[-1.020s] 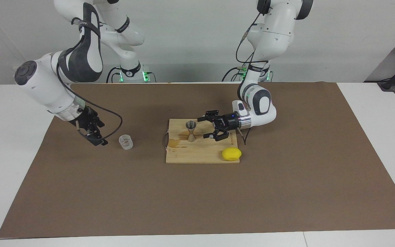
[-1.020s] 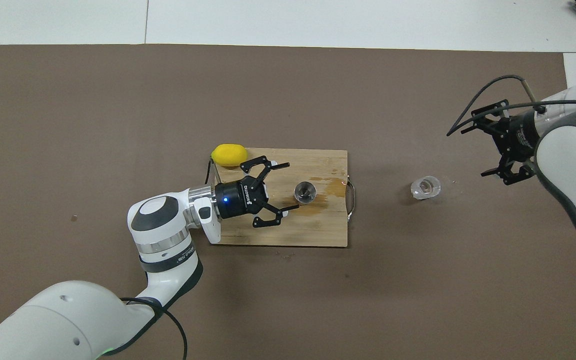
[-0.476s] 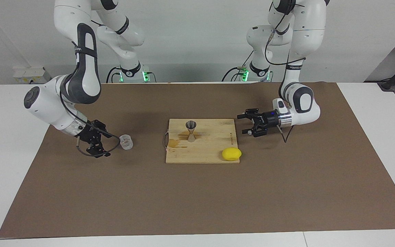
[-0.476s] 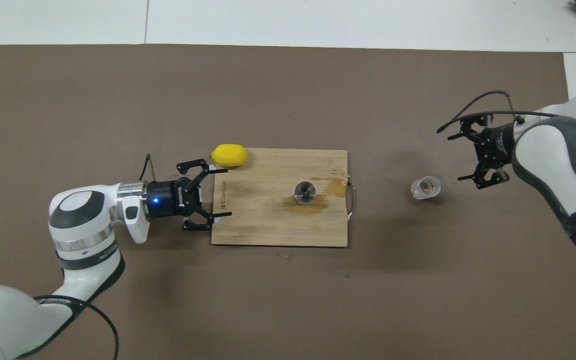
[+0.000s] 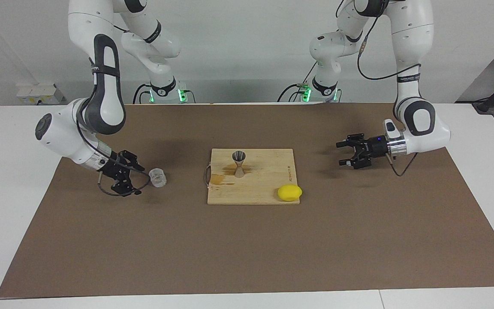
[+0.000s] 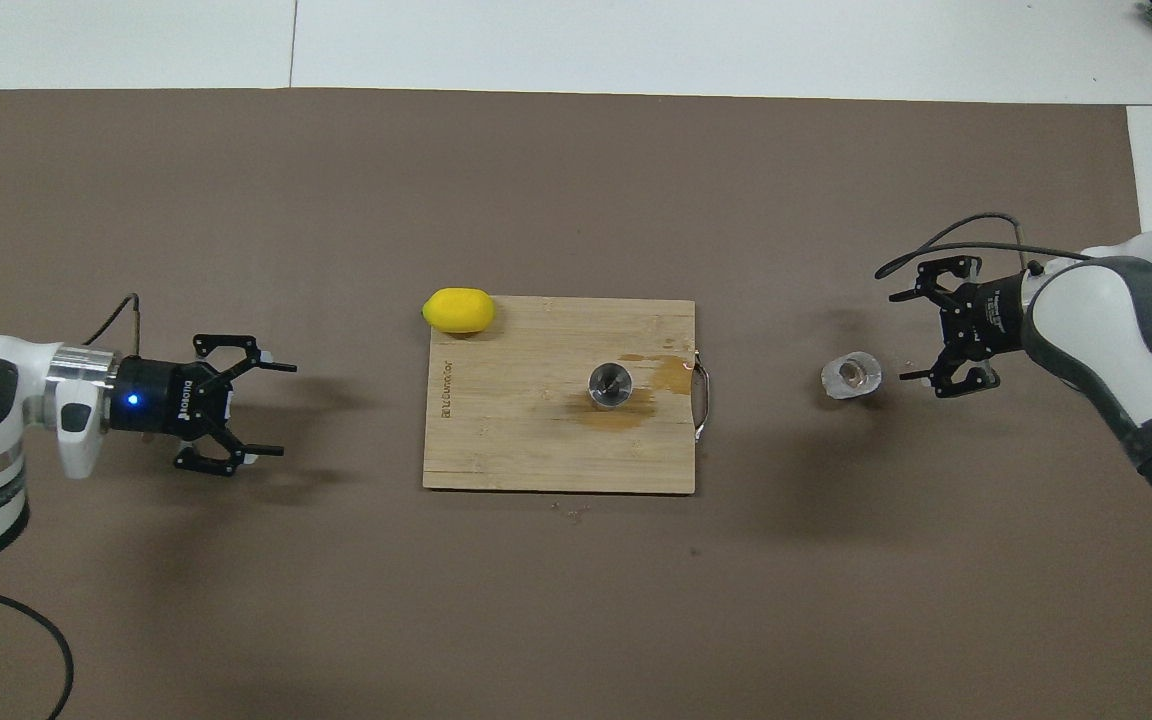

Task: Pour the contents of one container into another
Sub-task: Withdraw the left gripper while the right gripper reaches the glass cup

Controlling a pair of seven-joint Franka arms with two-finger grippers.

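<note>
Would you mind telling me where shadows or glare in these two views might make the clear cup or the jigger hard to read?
Facing view: the clear cup reads faint against the brown mat, with the open right gripper beside it; the jigger stands crisp on the board. Overhead view: soft arm shadows lie on the mat; the jigger's mouth gleams; no strong glare.
</note>
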